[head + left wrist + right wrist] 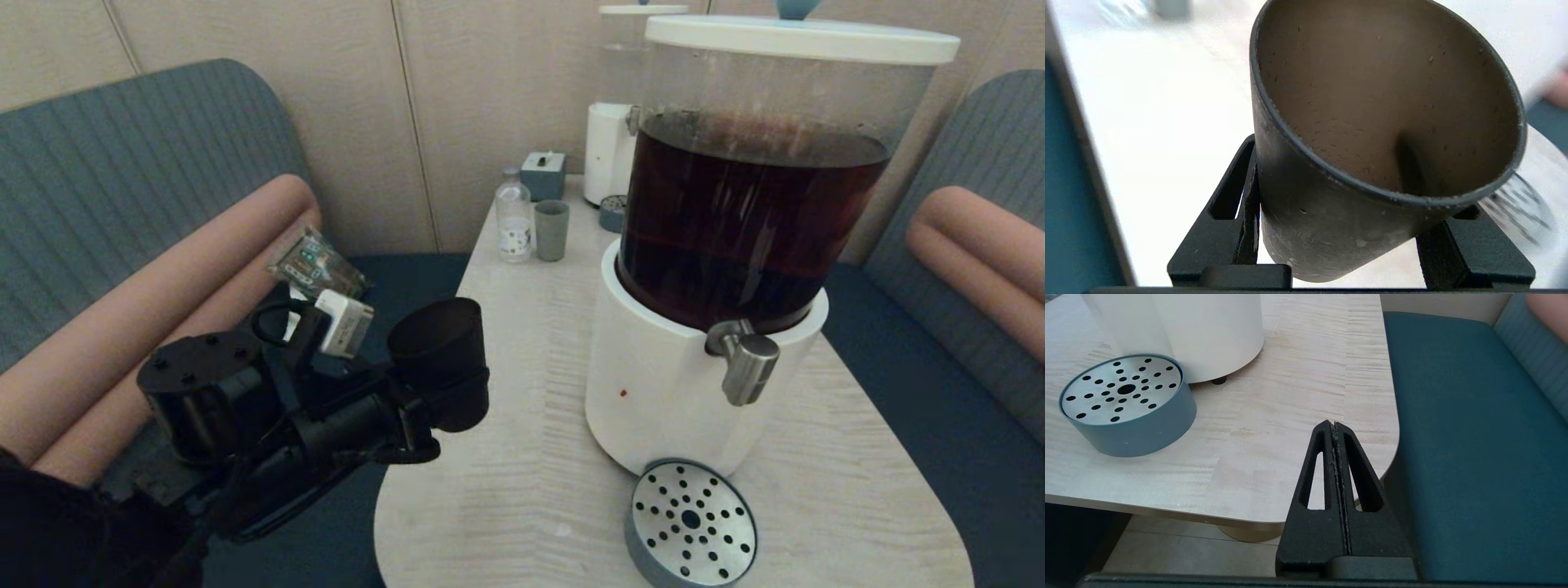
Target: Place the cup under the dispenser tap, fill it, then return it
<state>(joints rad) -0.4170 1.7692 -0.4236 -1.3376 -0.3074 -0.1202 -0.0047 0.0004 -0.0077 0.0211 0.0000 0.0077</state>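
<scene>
Smoky-dark, the cup [441, 359] sits clamped low in the left gripper [424, 412], lifted above the tabletop's [522, 490] left edge, well apart from the dispenser tap [747, 363], mouth up for filling. Right gripper [1336, 428] idles closed, empty.

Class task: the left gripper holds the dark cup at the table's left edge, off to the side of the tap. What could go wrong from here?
1. The cup, clamped tilted in the left gripper, may clip the dispenser's white base on the way over.
2. The dispenser tap hangs low over the drip tray, so the rim might catch it.
</scene>
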